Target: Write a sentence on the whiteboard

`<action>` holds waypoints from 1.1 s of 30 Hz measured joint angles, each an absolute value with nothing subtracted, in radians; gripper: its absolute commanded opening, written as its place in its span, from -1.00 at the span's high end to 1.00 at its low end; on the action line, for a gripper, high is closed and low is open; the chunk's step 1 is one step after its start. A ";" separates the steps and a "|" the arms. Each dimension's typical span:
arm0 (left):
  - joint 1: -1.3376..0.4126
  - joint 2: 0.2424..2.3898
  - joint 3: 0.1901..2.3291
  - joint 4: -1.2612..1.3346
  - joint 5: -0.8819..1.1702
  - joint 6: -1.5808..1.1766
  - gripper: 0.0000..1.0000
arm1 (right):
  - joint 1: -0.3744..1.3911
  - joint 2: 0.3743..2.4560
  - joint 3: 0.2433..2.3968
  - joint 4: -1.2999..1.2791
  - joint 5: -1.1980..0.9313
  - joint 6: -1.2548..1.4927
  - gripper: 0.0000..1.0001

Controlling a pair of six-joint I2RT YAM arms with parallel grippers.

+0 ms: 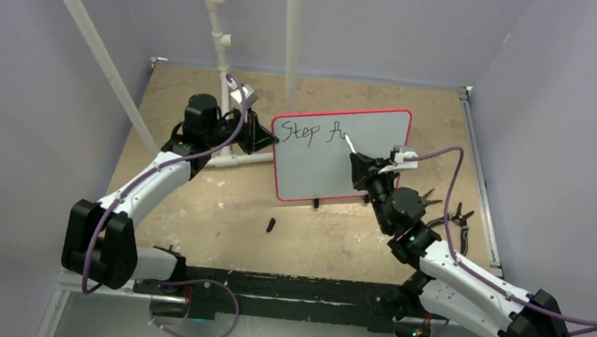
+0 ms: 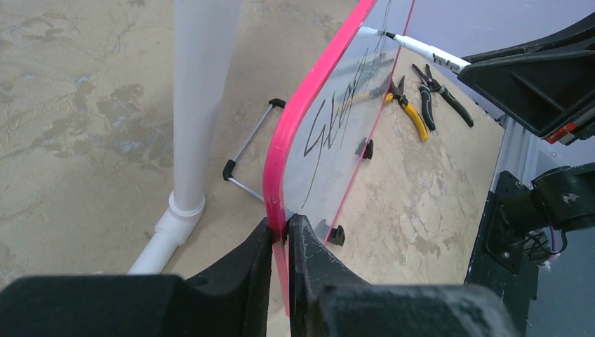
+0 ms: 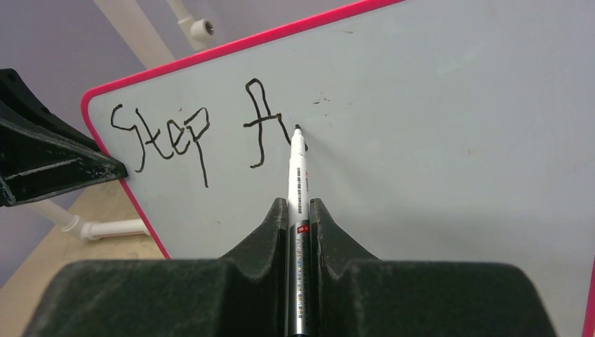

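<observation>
The left gripper (image 2: 281, 235) is closed narrow on the left edge of the whiteboard (image 1: 336, 172), with one finger on each face of the pink frame (image 2: 309, 105). The whiteboard stands almost upright on the tabletop (image 1: 194, 208), on small black feet, between the two arms and toward the far side. It appears thin, light and stiff, and its face is smooth and glossy, so I judge that a push from the pen can easily slide or tip it. The frame edge is the good place to hold it, because there the fingers do not cover the writing area. The sentence (image 3: 175, 137) is only begun: in black handwriting I can read "Step", then an "f" and the start of one more stroke. The tip of the marker (image 3: 297, 168) touches the board just beside this "f". The marker is slim, with a smooth white barrel that probably slips easily; its small printed label is too fine to read. The right gripper (image 3: 299, 210) is clamped on the middle of the barrel. Farther right, two pliers (image 2: 421, 105) lie on the tabletop, one with yellow handles.
</observation>
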State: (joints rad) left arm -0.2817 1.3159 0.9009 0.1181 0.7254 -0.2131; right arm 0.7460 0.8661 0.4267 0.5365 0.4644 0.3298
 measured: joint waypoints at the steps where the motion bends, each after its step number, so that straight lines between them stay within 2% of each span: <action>1: -0.282 1.316 0.901 0.118 0.726 -0.213 1.00 | 0.746 0.867 0.428 0.541 0.465 0.328 1.00; 33: -0.282 1.316 0.901 0.117 0.727 -0.213 1.00 | 0.746 0.870 0.443 0.586 0.393 0.278 1.00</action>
State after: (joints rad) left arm -0.2821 1.3155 0.9009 0.1173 0.7265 -0.2134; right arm 0.7456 0.8696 0.4431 0.5861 0.3927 0.2779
